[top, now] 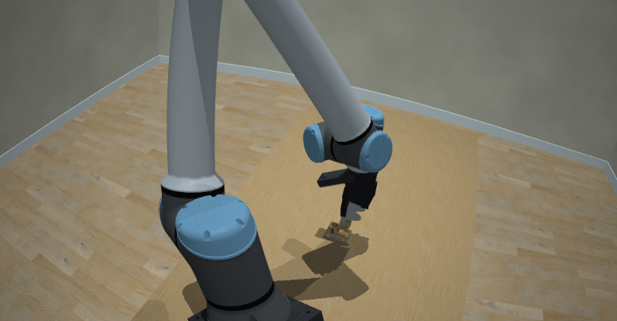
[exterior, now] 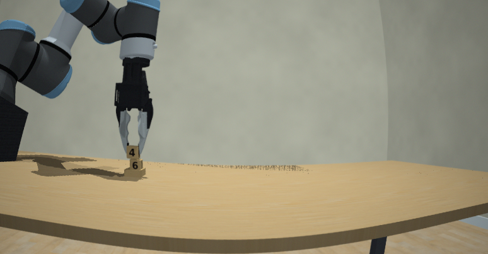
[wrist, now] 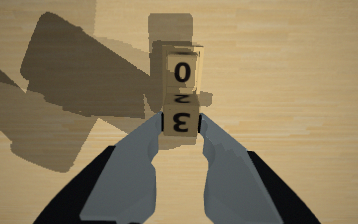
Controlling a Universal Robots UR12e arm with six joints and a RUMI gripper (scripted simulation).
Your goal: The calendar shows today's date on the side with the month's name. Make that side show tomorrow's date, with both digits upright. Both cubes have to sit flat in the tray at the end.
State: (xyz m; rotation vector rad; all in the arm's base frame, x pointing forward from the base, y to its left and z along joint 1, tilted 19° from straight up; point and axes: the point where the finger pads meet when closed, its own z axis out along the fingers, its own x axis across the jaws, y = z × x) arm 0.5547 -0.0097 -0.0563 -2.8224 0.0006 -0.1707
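Pale grey fingers of the gripper (top: 345, 224) (exterior: 133, 150) (wrist: 181, 123) stand fairly narrow, closed on a wooden cube (top: 348, 224) (exterior: 132, 152) (wrist: 181, 123), one black pad pressed against each of two opposite sides. Between the fingertips, the wrist view shows a black 3 on the cube's upper face, turned upside down, and a foreshortened 2 on the side toward the other cube. Its face toward the exterior camera reads 4, upright.

Just beside the fingertips and lower than them, the second wooden cube (top: 333, 228) (exterior: 135, 164) (wrist: 182, 70) sits in the small wooden tray (top: 336, 237) (exterior: 134, 173) (wrist: 200, 56). This one has a 0 on top, a 6 toward the exterior camera, and a 1 on the side visible in the top view. The exterior view puts the gripped cube higher than the seated one, so only one of the two is down in the tray. Whether the two cubes touch, I cannot tell.

Below the fingers, the tray rests on the light wood table (top: 414, 197) (exterior: 239, 201) (wrist: 290, 165), with dark shadows spread around it. Above them, the gripper's black body points down from the grey arm (top: 302, 55) (exterior: 138, 19) with its blue caps. The month's name is not readable in these views.
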